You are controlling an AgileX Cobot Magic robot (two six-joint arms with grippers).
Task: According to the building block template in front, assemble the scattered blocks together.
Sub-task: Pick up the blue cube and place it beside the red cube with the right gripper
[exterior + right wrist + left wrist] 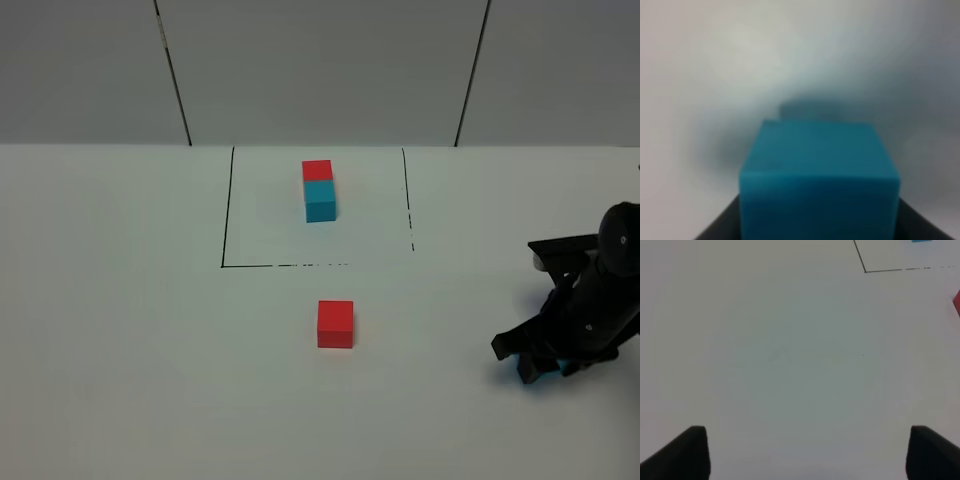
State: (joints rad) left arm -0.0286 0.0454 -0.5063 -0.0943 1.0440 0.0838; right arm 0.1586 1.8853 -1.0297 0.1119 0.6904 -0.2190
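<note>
Right gripper [537, 366] is clenched on the matte cyan-blue cube [817, 175], low at the white table [120, 350], at 3 o'clock of the loose matte red cube [335, 324], well apart. The joined red-and-cyan block template [319, 190] sits inside its thin black outline [223, 210], at 12 o'clock of the red cube. Left gripper [807, 452] is released, jaws wide.

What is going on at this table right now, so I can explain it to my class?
A two-armed robot is copying the red-and-cyan template that stands inside the drawn outline. Its right tool is shut on the loose cyan cube at the right of the table. The loose red cube sits alone in front of the outline, not yet joined. The left tool hangs open over bare surface.
</note>
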